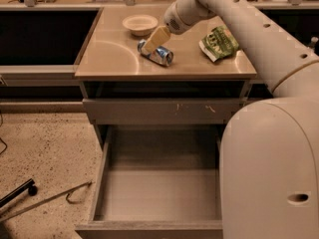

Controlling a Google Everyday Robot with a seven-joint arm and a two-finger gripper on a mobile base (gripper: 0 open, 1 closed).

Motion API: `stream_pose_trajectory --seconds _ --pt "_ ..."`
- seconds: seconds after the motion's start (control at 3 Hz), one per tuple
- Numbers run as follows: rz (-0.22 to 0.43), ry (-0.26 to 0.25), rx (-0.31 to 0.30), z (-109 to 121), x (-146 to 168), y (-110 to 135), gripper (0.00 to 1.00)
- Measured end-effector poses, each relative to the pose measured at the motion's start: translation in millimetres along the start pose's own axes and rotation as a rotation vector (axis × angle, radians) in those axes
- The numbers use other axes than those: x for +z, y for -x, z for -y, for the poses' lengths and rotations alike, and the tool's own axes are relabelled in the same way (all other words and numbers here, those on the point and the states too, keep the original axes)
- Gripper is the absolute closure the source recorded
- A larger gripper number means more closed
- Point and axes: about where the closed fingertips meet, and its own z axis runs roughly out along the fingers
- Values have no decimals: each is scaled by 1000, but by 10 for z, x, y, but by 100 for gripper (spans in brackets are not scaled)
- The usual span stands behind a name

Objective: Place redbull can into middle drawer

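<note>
The redbull can (160, 55) lies on its side on the tan cabinet top (114, 59), blue and silver. My gripper (152, 40) comes down from the upper right on the white arm and sits over the can's left end, touching or just above it. The middle drawer (159, 193) is pulled out wide below, a grey-brown box with a bare floor and nothing in it. It lies well below and in front of the can.
A cream bowl (140, 23) stands behind the can. A green and white snack bag (220, 43) lies to the right. The grey drawer front with white scratches (159, 111) is closed above the open drawer. My white body (274, 173) fills the lower right.
</note>
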Motion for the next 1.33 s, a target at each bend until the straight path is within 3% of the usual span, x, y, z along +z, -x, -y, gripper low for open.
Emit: stream_pose_trajectory --seconds 0.67,1.33 --pt "20 86 48 -11 390 -126 0" --pt "-9 133 91 -13 591 -274 0"
